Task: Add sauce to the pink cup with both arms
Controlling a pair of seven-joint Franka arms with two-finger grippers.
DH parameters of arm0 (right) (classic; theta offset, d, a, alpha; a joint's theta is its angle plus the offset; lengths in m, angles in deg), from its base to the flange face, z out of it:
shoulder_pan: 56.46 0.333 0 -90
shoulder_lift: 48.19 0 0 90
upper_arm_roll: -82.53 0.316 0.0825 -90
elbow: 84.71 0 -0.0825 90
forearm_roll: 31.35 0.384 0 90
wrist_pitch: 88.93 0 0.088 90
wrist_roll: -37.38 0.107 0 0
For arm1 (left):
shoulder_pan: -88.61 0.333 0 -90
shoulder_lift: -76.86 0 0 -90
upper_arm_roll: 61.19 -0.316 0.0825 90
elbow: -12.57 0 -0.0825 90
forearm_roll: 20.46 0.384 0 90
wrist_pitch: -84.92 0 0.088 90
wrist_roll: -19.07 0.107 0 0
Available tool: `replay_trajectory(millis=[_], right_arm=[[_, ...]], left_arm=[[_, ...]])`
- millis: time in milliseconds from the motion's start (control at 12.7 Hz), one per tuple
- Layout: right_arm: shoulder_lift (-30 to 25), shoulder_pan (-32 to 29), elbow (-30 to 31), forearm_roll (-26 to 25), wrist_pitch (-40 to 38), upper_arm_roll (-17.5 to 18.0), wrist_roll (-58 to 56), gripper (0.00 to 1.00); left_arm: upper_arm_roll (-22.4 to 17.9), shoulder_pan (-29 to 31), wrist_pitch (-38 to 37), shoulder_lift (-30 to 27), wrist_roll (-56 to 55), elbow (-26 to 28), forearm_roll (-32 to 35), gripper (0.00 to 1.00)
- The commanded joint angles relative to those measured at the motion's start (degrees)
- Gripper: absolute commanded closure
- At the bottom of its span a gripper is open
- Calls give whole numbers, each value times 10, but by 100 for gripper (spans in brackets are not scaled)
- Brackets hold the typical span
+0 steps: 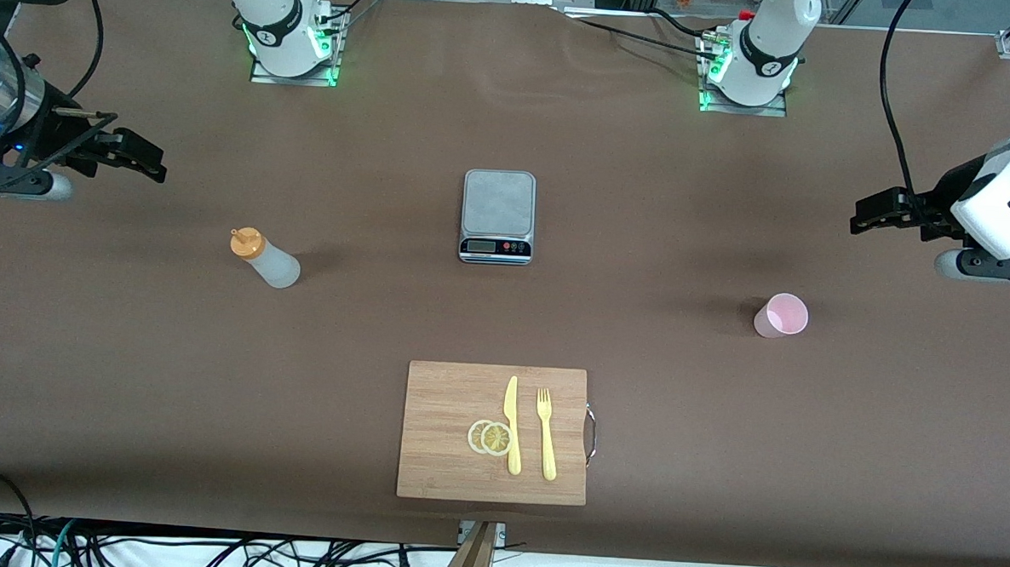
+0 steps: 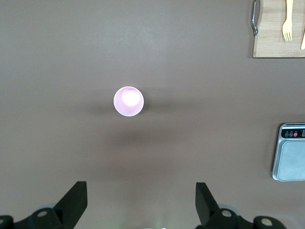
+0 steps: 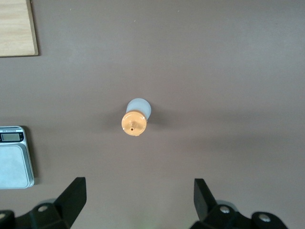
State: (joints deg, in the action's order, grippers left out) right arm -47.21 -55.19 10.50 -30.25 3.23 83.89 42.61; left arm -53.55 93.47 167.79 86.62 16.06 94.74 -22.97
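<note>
Bottle (image 1: 266, 259) upright, toward right arm's end of table; pink cup (image 1: 781, 315) toward left arm's end. We see right tool (image 3: 136, 202) and left tool (image 2: 140, 202) wide open, empty, each above own target.

I see a wide table (image 1: 126, 369) covered in a plain brown cloth that fills nearly my whole front view. The light is even and soft, and the shadows on the cloth are faint. At the table's middle sits a small silver kitchen scale (image 1: 497, 216) with a dark display strip. Nearer to my front camera lies a wooden cutting board (image 1: 449, 400) with a metal handle; on it I make out a yellow knife (image 1: 512, 424), a yellow fork (image 1: 545, 434) and two lemon slices (image 1: 490, 437). Below the table's near edge, black cables (image 1: 203, 551) tangle over a pale floor.
</note>
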Motion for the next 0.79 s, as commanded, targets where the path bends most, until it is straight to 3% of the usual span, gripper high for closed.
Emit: replay_trajectory(millis=[0,472,708], right_arm=[[29,-8,-60,2,-10,-17,-3,0],[27,-11,-66,-2,-16,-36,9,0],[25,-7,-66,-4,-19,-32,7,0]], left_arm=[[0,-1,-15,11,-3,-21,0,0],[-2,7,-14,12,5,-8,3,0],[-6,18,8,14,64,43,6,0]])
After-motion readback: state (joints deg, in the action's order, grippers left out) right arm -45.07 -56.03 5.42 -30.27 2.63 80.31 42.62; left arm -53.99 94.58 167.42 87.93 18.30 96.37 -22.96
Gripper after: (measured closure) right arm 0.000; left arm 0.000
